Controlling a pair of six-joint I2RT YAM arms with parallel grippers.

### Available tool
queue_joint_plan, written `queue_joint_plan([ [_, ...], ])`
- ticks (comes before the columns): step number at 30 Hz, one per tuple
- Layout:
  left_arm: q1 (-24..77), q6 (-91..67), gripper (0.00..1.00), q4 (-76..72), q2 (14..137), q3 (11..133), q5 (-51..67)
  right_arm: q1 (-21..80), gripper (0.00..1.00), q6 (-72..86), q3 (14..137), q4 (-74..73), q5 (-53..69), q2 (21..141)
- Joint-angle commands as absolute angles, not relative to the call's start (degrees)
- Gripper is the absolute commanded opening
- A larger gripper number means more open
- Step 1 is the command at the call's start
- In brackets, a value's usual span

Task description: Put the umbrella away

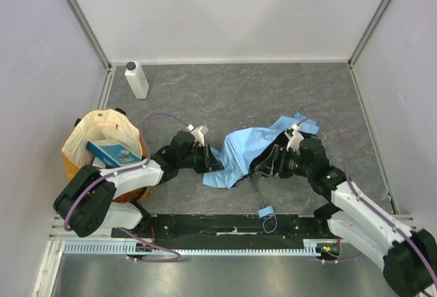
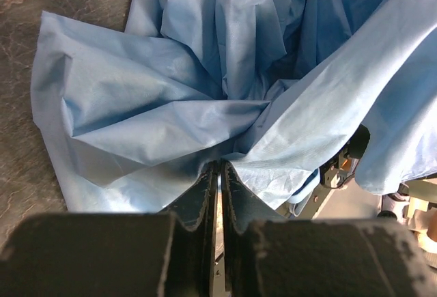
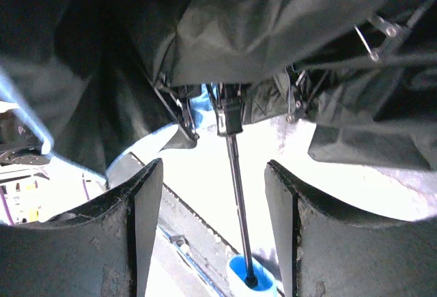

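The umbrella (image 1: 246, 150) lies half open in the middle of the table, its sky-blue fabric crumpled. Its black shaft (image 1: 258, 194) runs toward the near edge and ends in a blue handle (image 1: 266, 210). My left gripper (image 1: 217, 164) is at the fabric's left edge. In the left wrist view it (image 2: 220, 168) is shut, pinching a fold of the fabric (image 2: 164, 106). My right gripper (image 1: 265, 164) is under the canopy's right side. In the right wrist view it (image 3: 213, 167) stands open, with the shaft (image 3: 235, 174) running between the fingers, untouched, down to the handle (image 3: 249, 280).
A yellow-and-cream tote bag (image 1: 85, 136) stands at the left with a blue box (image 1: 113, 152) inside. A white plastic bottle (image 1: 136, 80) stands at the back left corner. White walls close in three sides. A black rail (image 1: 225, 225) runs along the near edge.
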State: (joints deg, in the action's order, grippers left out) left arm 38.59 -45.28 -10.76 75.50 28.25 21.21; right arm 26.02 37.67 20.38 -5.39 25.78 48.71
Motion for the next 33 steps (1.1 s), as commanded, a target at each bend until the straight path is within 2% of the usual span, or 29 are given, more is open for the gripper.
queue_joint_plan([
  [1,38.15,-42.28,0.09,-11.08,74.36,27.68,21.62,26.02,0.67,37.79,24.07,-21.51,22.15,39.66],
  [4,38.14,-41.66,0.09,-9.68,73.22,27.95,21.62,26.02,0.66,36.57,29.59,-28.54,21.28,34.64],
  [6,38.15,-40.70,0.12,-8.09,71.03,28.30,22.06,26.10,0.66,34.29,36.53,-33.37,18.30,34.19],
  [10,38.14,-38.24,0.39,-4.67,64.09,29.09,22.76,26.02,0.68,28.14,49.02,-38.84,10.66,39.71],
  [13,38.14,-37.53,0.54,-0.98,59.43,31.80,26.18,25.67,0.69,24.62,54.83,-38.94,5.20,45.51],
  [17,38.14,-40.59,0.59,1.23,56.08,35.94,31.02,23.39,0.72,19.97,59.67,-36.04,2.54,54.03],
  [20,39.28,-45.51,0.69,-2.63,59.49,39.36,32.87,19.96,0.72,17.32,62.57,-34.54,2.29,59.13],
  [23,42.62,-45.62,0.71,-0.63,66.77,44.98,29.55,19.25,0.66,14.86,63.89,-32.96,-1.21,62.83],
  [25,44.72,-45.35,0.73,-0.35,71.17,47.10,26.91,19.16,0.53,13.89,63.29,-32.09,-0.18,64.77],
  [27,46.31,-44.21,0.74,1.82,75.04,48.86,24.36,19.51,0.43,13.53,60.83,-30.07,5.78,65.30],
  [33,46.85,-40.96,0.70,1.41,79.54,45.45,20.05,25.83,0.40,18.97,43.63,-21.81,12.92,59.08],
])
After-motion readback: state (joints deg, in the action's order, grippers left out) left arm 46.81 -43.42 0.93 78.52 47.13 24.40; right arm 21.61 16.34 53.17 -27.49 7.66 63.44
